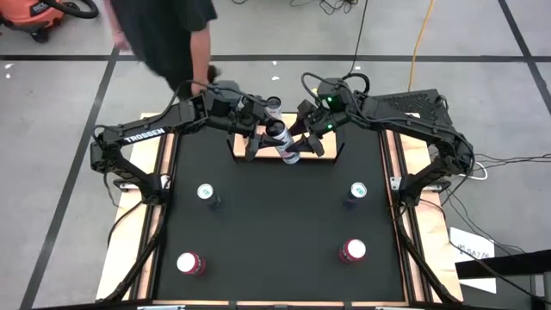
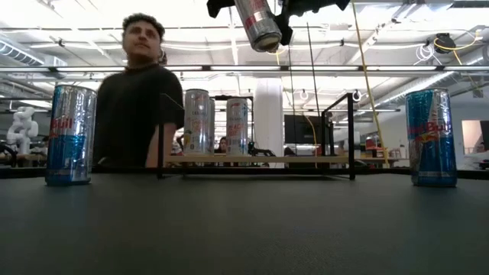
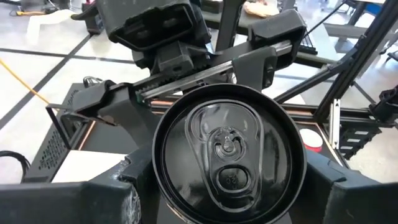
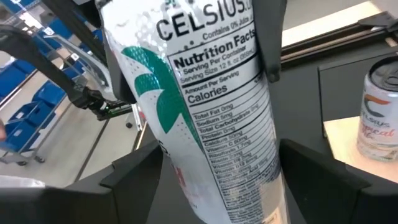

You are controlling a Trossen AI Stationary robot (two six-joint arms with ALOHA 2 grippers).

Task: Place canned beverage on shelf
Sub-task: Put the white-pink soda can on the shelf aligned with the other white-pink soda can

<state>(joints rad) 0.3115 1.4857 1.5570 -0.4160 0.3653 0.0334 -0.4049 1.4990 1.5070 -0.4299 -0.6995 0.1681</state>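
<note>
A white Celsius can (image 1: 286,145) hangs tilted high above the light-wood shelf (image 2: 306,159) at the table's far middle. It also shows in the low view (image 2: 260,23). My left gripper (image 1: 272,131) comes from the left and my right gripper (image 1: 301,142) from the right. The left one is shut on this can, and the right one is still open around it. Two more cans (image 2: 196,121) (image 2: 237,126) stand upright on the shelf board. My left gripper has a finger on either side of the can's upper end, just under the rim (image 3: 155,174). The can's lid (image 3: 229,149) faces the wrist, so the fingers lie along the can. The can is lifted clear. My right gripper has the can's body at the nutrition label (image 4: 224,143) between its two fingers (image 4: 140,180). The fingers lie across the can. The can is tilted and clear of the shelf.
Two blue Red Bull cans (image 1: 205,192) (image 1: 358,190) stand mid-table, and two red-topped cans (image 1: 188,263) (image 1: 352,251) stand near the front edge. A person (image 2: 137,99) stands behind the table's far edge, beyond the shelf's left end.
</note>
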